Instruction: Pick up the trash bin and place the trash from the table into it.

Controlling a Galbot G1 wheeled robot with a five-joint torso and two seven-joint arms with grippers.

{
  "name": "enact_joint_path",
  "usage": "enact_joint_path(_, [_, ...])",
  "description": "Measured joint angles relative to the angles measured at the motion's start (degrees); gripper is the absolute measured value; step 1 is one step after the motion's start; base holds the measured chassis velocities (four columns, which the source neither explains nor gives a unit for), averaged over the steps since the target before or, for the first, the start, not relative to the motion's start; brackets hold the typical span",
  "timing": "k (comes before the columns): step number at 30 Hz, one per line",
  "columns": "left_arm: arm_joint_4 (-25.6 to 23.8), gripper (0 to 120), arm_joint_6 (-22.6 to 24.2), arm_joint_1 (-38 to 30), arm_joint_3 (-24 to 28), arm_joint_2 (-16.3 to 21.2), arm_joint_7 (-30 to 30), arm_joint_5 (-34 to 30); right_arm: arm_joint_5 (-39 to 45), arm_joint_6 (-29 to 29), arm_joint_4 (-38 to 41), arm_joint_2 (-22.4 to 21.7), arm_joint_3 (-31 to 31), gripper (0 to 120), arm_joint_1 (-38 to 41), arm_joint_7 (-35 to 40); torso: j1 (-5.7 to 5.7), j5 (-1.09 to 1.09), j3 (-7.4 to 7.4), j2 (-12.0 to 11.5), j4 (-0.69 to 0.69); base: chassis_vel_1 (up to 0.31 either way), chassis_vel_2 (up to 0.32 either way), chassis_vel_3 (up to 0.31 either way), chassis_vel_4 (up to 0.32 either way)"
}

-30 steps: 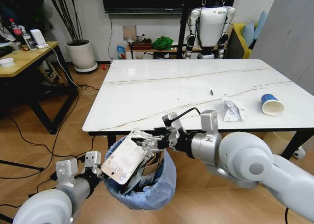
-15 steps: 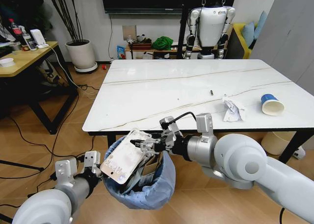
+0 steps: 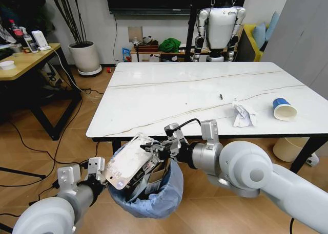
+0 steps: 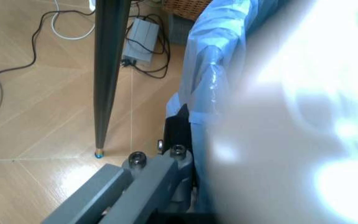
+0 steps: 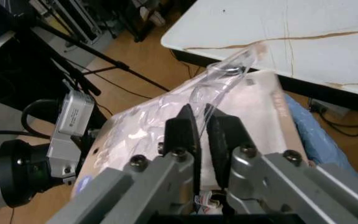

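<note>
Pinching a clear plastic package by its upper edge, the right claw sits just over the mouth of the trash bin, in front of the near edge of the counter; in the right wrist view the two dark fingers are nearly together with the crinkled clear plastic caught between them. The package leans tilted across the bin's opening, its lower end sticking out over the left rim, a piece of brown cardboard beside it in the light-blue bag — the upper end pokes above the rim. The left claw is low on the bin's left side; in the left wrist view its dark finger lies against the blue bag, clamped on the bin's rim. On the counter's right part lie a crumpled white paper and, near it, a blue-and-white paper cup tipped on its side.
</note>
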Motion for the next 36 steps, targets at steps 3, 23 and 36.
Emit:
enact_joint_path(3, [0.01, 0, 0.0, -0.02, 0.08, -0.01, 0.02, 0.0, -0.22, 0.01, 0.14, -0.12, 0.13, 0, -0.03, -0.08, 0.0, 0.0, 0.0, 0.0, 0.0, 0.0, 0.0, 0.0, 0.0])
enact_joint_path(23, [0.16, 0, 0.0, -0.21, 0.12, 0.26, -0.24, -0.37, -9.62, -4.03, 5.23, -4.9, 4.49, 0, 0.6, -6.73, 0.0, 0.0, 0.0, 0.0, 0.0, 0.0, 0.0, 0.0, 0.0])
enact_joint_path(36, [0.5, 0, 0.0, -0.56, 0.28, 0.04, -0.32, -0.41, -13.54, -7.43, 7.87, -6.3, 1.72, 0, 0.31, -8.32, 0.0, 0.0, 0.0, 0.0, 0.0, 0.0, 0.0, 0.0, 0.0])
